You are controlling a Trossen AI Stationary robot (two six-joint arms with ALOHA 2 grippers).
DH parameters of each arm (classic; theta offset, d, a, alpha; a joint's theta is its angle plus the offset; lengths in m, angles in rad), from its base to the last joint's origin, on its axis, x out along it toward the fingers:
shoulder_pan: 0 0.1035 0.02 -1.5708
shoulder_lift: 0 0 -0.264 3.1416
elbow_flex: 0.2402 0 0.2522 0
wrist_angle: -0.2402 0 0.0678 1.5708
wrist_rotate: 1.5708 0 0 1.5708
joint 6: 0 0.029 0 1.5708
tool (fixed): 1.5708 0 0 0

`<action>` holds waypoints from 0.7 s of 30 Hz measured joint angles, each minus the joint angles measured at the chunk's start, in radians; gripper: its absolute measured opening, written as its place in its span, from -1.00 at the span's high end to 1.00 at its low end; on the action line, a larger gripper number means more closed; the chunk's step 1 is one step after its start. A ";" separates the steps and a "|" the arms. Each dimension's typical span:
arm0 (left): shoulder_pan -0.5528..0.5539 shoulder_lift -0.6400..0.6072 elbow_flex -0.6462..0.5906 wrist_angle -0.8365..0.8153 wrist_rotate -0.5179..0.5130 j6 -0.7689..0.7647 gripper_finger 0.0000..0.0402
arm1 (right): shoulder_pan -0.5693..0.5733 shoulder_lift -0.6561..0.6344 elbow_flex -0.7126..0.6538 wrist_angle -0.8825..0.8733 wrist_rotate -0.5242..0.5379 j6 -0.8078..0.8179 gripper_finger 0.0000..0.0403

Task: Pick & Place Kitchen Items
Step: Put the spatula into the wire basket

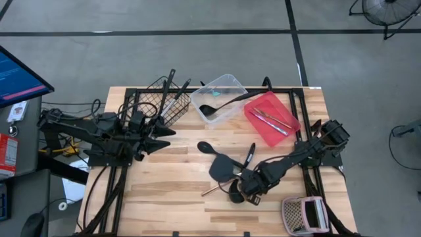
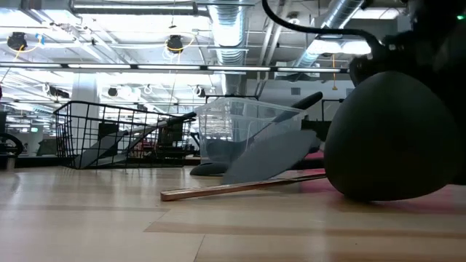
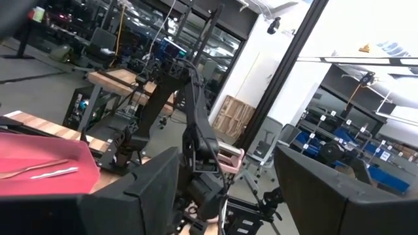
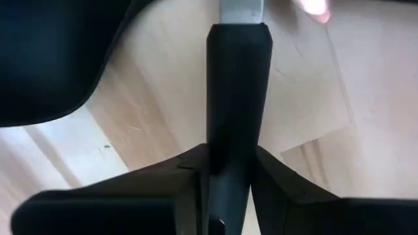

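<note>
While two utensils [image 1: 273,120] fill one red tray [image 1: 289,112]; right gripper [image 4: 230,189] grips a black utensil handle [image 4: 236,98].

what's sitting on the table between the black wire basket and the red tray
The clear tub, with a black ladle lying in it, sits between the wire basket and the red tray. The high view shows this best.

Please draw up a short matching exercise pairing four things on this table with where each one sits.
Things:
1. black ladle
2. silver pieces
3. right pincer
4. left pincer

Places:
A. in the red tray
B. shut on a black utensil handle
C. in the clear tub
D. open, beside the wire basket

Pairs: 1-C, 2-A, 3-B, 4-D
</note>
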 joint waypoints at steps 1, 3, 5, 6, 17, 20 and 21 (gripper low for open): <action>0.000 0.000 0.000 -0.003 0.000 0.000 -0.18 | -0.003 0.000 0.010 -0.013 0.000 -0.008 0.65; 0.000 0.007 0.000 -0.003 0.000 0.000 -0.18 | -0.009 0.000 0.033 -0.023 0.000 -0.028 0.74; 0.000 0.014 0.000 -0.009 0.000 0.001 -0.18 | -0.013 -0.001 0.061 -0.052 -0.001 -0.044 0.92; 0.000 0.020 0.000 -0.009 0.000 0.001 -0.18 | -0.014 -0.002 0.079 -0.076 -0.004 -0.057 0.98; 0.000 0.124 0.000 -0.031 0.003 -0.002 -0.18 | -0.061 -0.001 0.161 -0.178 0.008 -0.186 0.99; 0.000 0.132 0.000 -0.030 0.015 -0.003 -0.18 | -0.069 0.005 0.161 -0.175 0.012 -0.186 0.99; 0.000 0.133 0.000 -0.027 0.016 -0.003 -0.18 | -0.069 0.004 0.159 -0.168 0.015 -0.186 0.99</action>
